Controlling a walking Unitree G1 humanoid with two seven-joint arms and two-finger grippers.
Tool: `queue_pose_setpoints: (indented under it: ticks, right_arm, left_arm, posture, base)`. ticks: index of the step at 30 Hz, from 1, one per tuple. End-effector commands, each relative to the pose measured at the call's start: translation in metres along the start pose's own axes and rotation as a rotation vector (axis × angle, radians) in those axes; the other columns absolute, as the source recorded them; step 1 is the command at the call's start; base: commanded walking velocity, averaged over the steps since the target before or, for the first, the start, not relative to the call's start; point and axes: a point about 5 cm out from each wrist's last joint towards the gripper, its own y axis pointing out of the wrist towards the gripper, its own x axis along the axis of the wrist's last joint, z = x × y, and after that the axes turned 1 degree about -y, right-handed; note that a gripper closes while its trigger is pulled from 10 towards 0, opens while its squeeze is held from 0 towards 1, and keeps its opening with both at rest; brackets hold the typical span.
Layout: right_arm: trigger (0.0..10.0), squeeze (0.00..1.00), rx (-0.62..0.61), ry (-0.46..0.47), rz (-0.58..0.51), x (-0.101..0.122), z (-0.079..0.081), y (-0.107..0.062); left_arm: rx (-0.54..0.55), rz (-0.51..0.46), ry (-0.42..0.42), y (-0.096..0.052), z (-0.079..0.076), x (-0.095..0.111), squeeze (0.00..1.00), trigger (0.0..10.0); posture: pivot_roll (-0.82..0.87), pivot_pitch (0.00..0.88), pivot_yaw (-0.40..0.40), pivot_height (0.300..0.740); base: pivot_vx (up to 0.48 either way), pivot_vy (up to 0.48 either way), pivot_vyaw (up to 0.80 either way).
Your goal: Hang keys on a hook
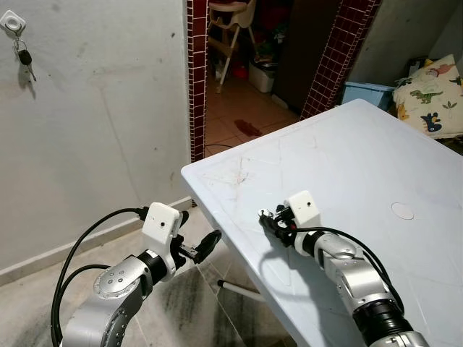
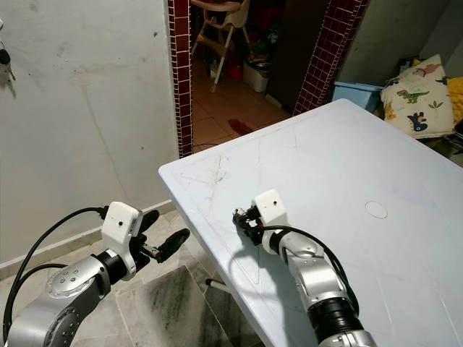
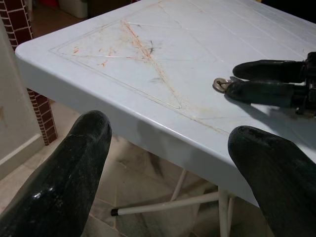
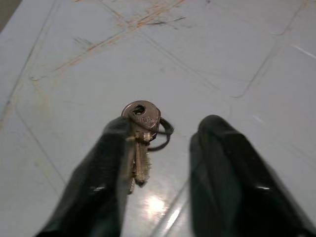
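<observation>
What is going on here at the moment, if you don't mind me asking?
The robot's right gripper is down on the white table, its open fingers on either side of a small silver key that lies on the tabletop, not yet clamped. The left gripper hovers open just off the table's corner, above the floor. On the wall, a hook already carries another set of keys.

Brass key [image 4: 139, 143] w/ thin ring lies flat on white table; wall hook [image 1: 12, 24] already holds another key.
</observation>
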Motion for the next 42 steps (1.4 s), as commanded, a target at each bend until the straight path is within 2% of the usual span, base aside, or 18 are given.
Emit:
queue_pose_setpoints:
  ticks: [1, 8, 26, 35, 42]
  right_arm:
    - [0.0, 0.0, -0.013, -0.001, 0.003, -0.001, -0.007, -0.004]
    - [0.0, 0.0, -0.021, 0.0, 0.004, -0.002, -0.01, -0.003]
    - [0.0, 0.0, -0.022, 0.056, -0.022, -0.004, -0.001, -0.002]
    - [0.0, 0.0, -0.051, 0.13, -0.079, 0.002, 0.006, -0.001]
    - [0.0, 0.0, -0.118, 0.201, -0.212, 0.021, 0.011, -0.003]
  left_arm:
    - [-0.014, -0.012, 0.015, 0.002, -0.003, 0.004, 0.0, 10.0]
    - [-0.016, -0.014, 0.018, 0.003, -0.002, 0.006, 0.0, 10.0]
    - [-0.02, -0.018, 0.016, 0.004, -0.003, 0.006, 0.0, 10.0]
    - [-0.02, -0.022, 0.012, 0.006, -0.004, 0.007, 0.0, 10.0]
    - [0.024, -0.059, 0.011, 0.009, -0.003, 0.013, 0.0, 10.0]
  posture:
    - [0.17, 0.014, -0.079, 0.74]
    - [0.18, 0.01, -0.077, 0.74]
    - [0.18, 0.008, -0.076, 0.74]
    - [0.17, 0.01, -0.08, 0.74]
    - [0.17, 0.006, -0.082, 0.74]
  base:
    - [0.0, 0.0, 0.0]
    - [0.0, 0.0, 0.0]
    - [0.0, 0.0, 0.0]
    - [0.0, 0.0, 0.0]
    - [0.0, 0.0, 0.0]
